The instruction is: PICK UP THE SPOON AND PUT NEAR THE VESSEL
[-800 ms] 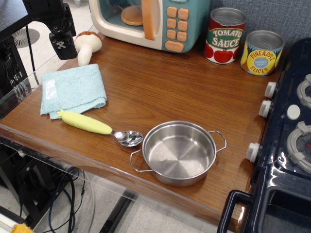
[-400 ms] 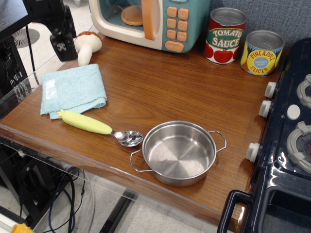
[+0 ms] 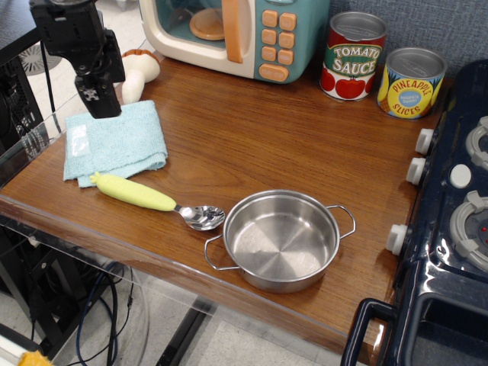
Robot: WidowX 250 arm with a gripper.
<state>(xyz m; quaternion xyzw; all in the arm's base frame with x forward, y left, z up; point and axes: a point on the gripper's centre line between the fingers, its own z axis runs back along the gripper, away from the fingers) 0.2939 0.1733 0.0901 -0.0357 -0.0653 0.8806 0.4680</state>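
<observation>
Wooden countertop [image 3: 252,145] against a grey-blue fabric wall [image 3: 435,23], pale tiled floor [image 3: 65,80] beyond.

Looks like I'm driving in a lab dressed up as a play kitchen: toy microwave [image 3: 232,34], fake tomato sauce can [image 3: 352,56], toy stove [image 3: 450,221], wooden tabletop [image 3: 252,145], cables [image 3: 99,305] dangling underneath.

Your wooden worktop [image 3: 252,145] carries a blue towel [image 3: 116,142] under the claw [image 3: 97,101], then the spoon [image 3: 152,200] and steel pot [image 3: 280,239] off to its right.
</observation>
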